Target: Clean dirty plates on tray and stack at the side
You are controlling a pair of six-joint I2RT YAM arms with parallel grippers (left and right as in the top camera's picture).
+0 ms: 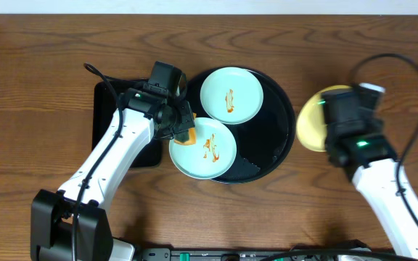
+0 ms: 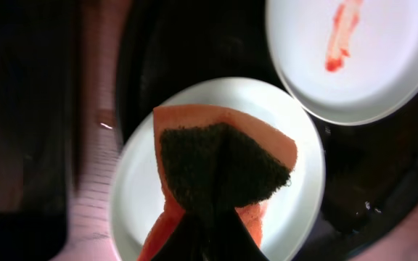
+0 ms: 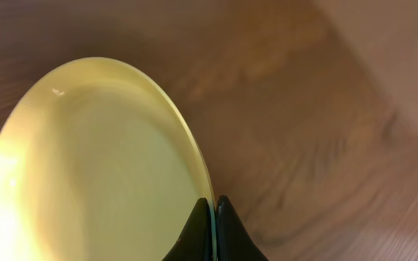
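From overhead, the round black tray (image 1: 285,109) holds two mint plates. The far plate (image 1: 231,96) lies wholly inside the tray. The near plate (image 1: 212,163) overhangs the tray's lower-left rim. Both carry an orange-red sauce streak (image 1: 229,100). The yellow plate (image 1: 309,123) is off the tray, just beyond its right rim above the wooden table (image 1: 42,58). A smaller rectangular tray (image 1: 104,123) lies beside the round tray's left rim.

The left wrist view adds what the arm hides from above. The sponge (image 2: 223,163) is orange with a dark scouring face, bent into a fold over the near plate. Whether it touches the plate cannot be told.

The left claw (image 1: 182,132) is clamped on the sponge, jaws pinched nearly together. In the right wrist view the right claw (image 3: 212,217) is closed tight on the yellow plate's thin rim, one finger on each face. The plate tilts away from it, and no sauce shows on its face.
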